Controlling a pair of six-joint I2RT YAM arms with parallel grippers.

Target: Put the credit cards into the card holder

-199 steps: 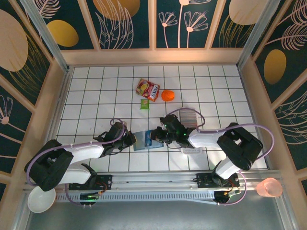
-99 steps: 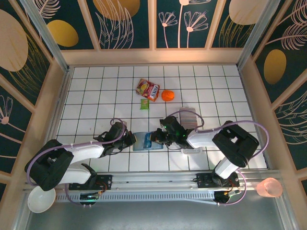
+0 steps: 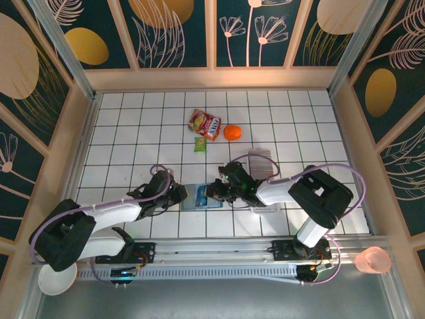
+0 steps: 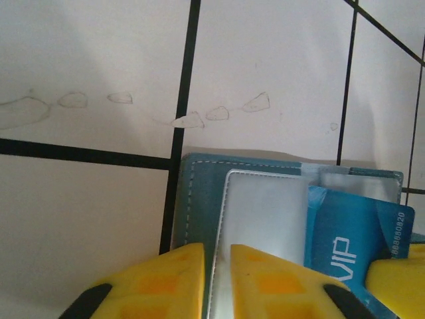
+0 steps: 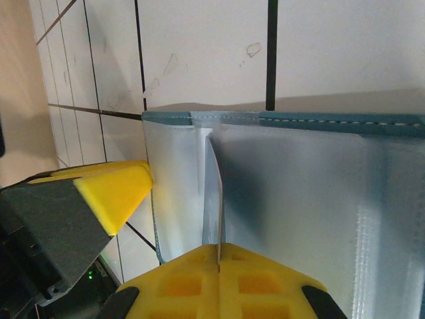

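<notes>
The teal card holder (image 3: pixel 199 198) lies open on the tiles between my two grippers. My right gripper (image 3: pixel 211 193) is shut on a blue credit card (image 4: pixel 352 247) marked VIP. That card is seen edge-on (image 5: pixel 217 199) going into a clear pocket of the card holder (image 5: pixel 312 199). My left gripper (image 3: pixel 180 195) sits at the holder's left edge. Its yellow fingers (image 4: pixel 159 279) stand slightly apart over the rim of a pale flap (image 4: pixel 265 212), so my left gripper (image 4: pixel 217 250) is open. More credit cards (image 3: pixel 261 162) lie stacked behind the right arm.
A snack bag (image 3: pixel 204 123), an orange (image 3: pixel 232 132) and a small green packet (image 3: pixel 200 144) lie farther back. A clear tray (image 3: pixel 265 209) sits under the right forearm. A white bowl (image 3: pixel 55 279) and a pink cup (image 3: pixel 373 260) stand off the tiles at the near corners.
My left gripper's fingers have parted a little. The card holder has settled flatter and slightly left. My right gripper has edged left with the card.
</notes>
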